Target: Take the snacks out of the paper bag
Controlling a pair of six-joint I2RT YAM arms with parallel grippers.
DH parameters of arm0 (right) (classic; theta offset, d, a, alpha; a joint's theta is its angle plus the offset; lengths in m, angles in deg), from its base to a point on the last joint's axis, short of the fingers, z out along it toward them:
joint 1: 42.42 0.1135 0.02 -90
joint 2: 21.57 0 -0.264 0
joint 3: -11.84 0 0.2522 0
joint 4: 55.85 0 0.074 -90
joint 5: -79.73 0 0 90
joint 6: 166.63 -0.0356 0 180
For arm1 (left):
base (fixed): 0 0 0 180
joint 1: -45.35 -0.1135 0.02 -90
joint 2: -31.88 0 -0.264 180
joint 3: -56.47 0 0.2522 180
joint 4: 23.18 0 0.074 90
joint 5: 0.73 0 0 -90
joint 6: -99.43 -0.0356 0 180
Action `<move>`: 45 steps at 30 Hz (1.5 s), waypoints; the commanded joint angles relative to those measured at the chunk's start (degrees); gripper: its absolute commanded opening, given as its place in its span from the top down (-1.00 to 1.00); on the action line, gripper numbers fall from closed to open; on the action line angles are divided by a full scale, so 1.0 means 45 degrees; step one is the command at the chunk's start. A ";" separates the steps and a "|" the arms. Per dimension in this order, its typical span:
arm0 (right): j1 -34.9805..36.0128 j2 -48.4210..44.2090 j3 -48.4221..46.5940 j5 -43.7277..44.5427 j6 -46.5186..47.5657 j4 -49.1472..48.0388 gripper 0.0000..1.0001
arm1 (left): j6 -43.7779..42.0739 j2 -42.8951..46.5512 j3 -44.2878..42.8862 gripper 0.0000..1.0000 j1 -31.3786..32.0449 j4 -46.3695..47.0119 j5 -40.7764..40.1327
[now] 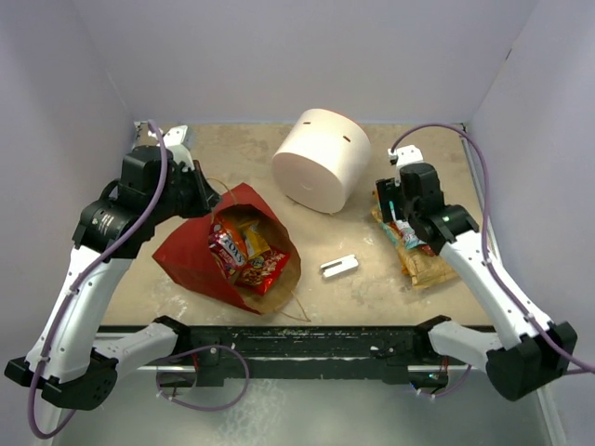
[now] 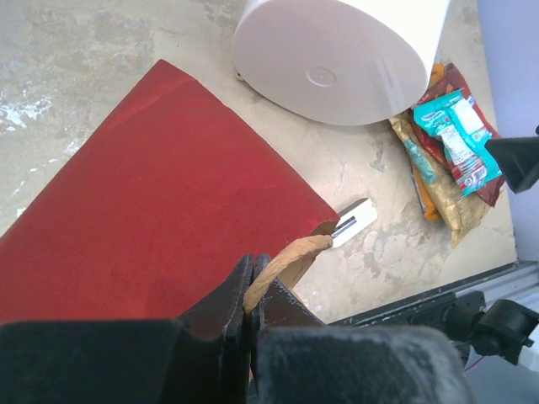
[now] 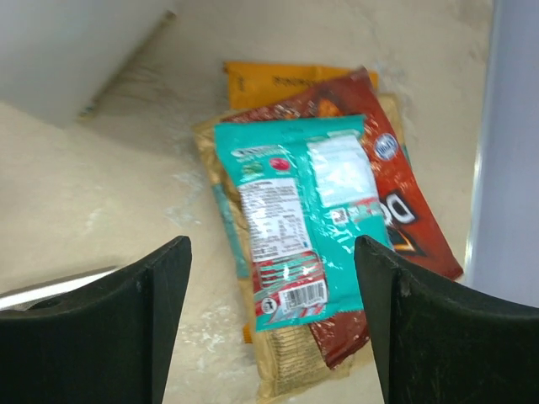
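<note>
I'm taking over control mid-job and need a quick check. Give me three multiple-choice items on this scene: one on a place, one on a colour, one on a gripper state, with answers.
1. Where on the table does the pile of removed snacks lie?
A. far left corner
B. right side, under the right gripper
C. centre front

2. What colour is the top packet of that pile?
A. teal
B. purple
C. black

3. What is the left gripper doing?
A. open, touching nothing
B. shut on the handle of the paper bag
C. shut on a packet

Answers:
1 B: the top view shows the pile on the right side, below the right gripper.
2 A: the right wrist view shows a teal packet uppermost.
3 B: the left wrist view shows its fingers closed on the brown paper handle.
</note>
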 commanded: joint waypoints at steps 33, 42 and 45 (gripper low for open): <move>0.9921 0.4254 0.1605 -0.8717 0.9215 -0.8010 -0.53 | 0.1331 0.0781 -0.0300 1.00 -0.0071 -0.0233 0.0147; 1.0072 0.6037 0.2157 -0.7559 1.0313 -1.0101 -0.53 | 0.1111 0.0746 -0.0436 1.00 -0.0063 -0.0536 0.0515; 1.0106 0.6695 0.1897 -0.7391 1.0734 -1.0345 -0.52 | 0.0859 0.0608 -0.0579 1.00 -0.0062 -0.0679 0.0694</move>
